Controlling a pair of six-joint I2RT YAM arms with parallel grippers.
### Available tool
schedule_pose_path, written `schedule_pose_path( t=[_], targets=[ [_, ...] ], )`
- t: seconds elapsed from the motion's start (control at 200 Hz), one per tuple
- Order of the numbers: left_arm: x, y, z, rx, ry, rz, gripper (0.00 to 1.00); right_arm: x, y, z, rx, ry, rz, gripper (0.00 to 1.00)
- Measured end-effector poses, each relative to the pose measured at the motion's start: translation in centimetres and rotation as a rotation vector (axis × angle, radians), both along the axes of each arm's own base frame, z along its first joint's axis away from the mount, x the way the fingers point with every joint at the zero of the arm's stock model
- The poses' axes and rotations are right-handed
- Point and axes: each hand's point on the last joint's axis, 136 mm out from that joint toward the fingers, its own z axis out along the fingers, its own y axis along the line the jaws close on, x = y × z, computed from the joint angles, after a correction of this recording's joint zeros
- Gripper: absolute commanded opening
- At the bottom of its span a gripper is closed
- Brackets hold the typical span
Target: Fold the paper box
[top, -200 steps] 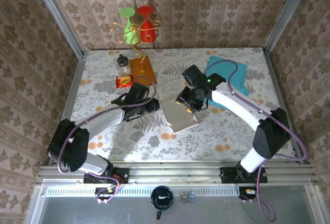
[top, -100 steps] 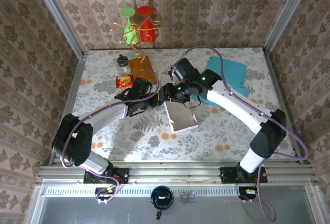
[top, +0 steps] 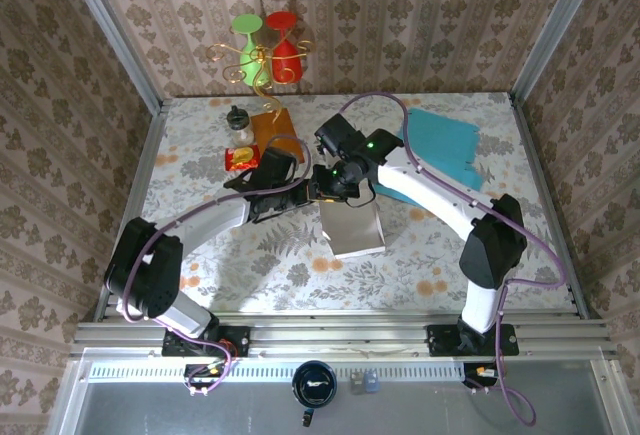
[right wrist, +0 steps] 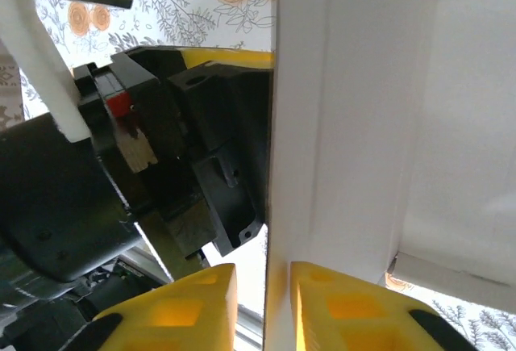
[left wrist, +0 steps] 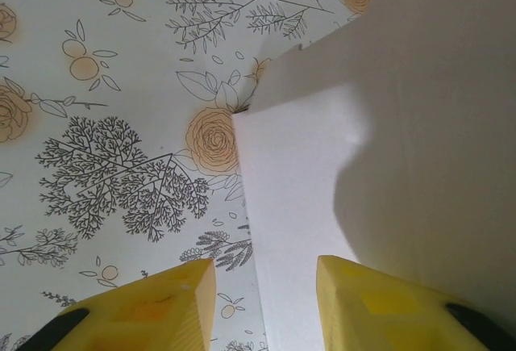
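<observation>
The white paper box [top: 352,227] lies partly folded in the middle of the flowered table. My left gripper [top: 303,200] is at its upper left corner. In the left wrist view this gripper [left wrist: 266,307] stands open astride the edge of a flat panel [left wrist: 387,165], with one yellow finger [left wrist: 387,307] over the panel and the other over the tablecloth. My right gripper [top: 326,187] reaches in from the right, nose to nose with the left one. In the right wrist view it [right wrist: 264,307] has narrowed onto an upright box wall [right wrist: 322,109], the right pad [right wrist: 355,311] against it.
A teal sheet [top: 445,145] lies at the back right. At the back left are an orange board [top: 275,133], a small bottle [top: 238,120] and a red and yellow packet [top: 240,159]. A stand with a green and a red glass [top: 265,50] is by the rear wall.
My right arm has swung left across the box to its left edge, and its jaws have narrowed onto the wall. The left gripper has edged right to meet it.
</observation>
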Motion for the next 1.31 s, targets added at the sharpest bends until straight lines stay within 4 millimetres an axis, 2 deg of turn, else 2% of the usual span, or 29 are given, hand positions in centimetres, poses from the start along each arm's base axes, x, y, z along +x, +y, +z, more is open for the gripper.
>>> schedule_pose_path(
  t=[0.12, 0.23, 0.485, 0.71, 0.865, 0.95, 1.11, 1.305],
  targets=[
    [-0.2, 0.6, 0.6, 0.039, -0.018, -0.001, 0.45, 0.6, 0.2, 0.2, 0.010, -0.003, -0.069, 0.09],
    [-0.7, 1.9, 2.1, 0.072, -0.055, 0.007, 0.48, 1.4, 0.0, 0.3, 0.004, -0.020, -0.146, 0.00],
    [-1.9, 5.2, 6.5, 0.141, -0.168, 0.050, 0.49, 2.6, -0.8, 0.6, 0.011, -0.037, -0.359, 0.00],
    [-3.6, 7.3, 8.7, 0.176, -0.221, 0.053, 0.48, 2.9, -2.7, 3.1, 0.023, -0.040, -0.678, 0.00],
    [-4.7, 8.1, 8.6, 0.187, -0.223, 0.040, 0.47, 2.2, -4.1, 6.4, 0.018, 0.018, -0.944, 0.00],
    [-5.4, 8.3, 8.1, 0.194, -0.210, 0.024, 0.47, 2.2, -4.5, 7.1, 0.021, 0.054, -1.060, 0.00],
    [-6.3, 8.2, 7.3, 0.191, -0.183, -0.020, 0.46, 2.2, -6.0, 5.1, -0.011, 0.129, -1.245, 0.00],
    [-7.6, 8.1, 6.9, 0.172, -0.173, -0.065, 0.45, 2.8, -7.7, 3.1, -0.038, 0.164, -1.360, 0.00]
  ],
)
